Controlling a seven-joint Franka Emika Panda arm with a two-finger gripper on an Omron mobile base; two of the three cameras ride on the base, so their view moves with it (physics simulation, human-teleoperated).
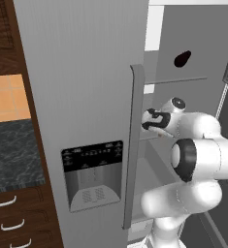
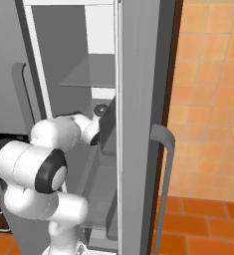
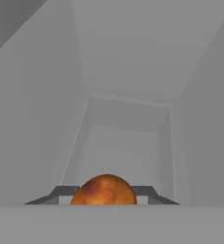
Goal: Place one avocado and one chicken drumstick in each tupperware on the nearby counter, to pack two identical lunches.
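A rounded, mottled orange-brown piece of food, taken to be a chicken drumstick point(image 3: 104, 190), is seen nearest the hand camera, seated between the dark finger tips point(image 3: 144, 191) of the two-finger gripper point(image 3: 104, 196). The gripper is clenched on it, inside the pale grey interior of the open steel refrigerator point(image 1: 81, 97). A dark avocado point(image 1: 182, 58) rests on an upper shelf. The dark speckled stone counter point(image 1: 11, 155) lies to the left. Grip security is best confirmed before withdrawal. The item is best lifted slightly, then drawn straight back, so that contact with the shelf and the door is avoided.
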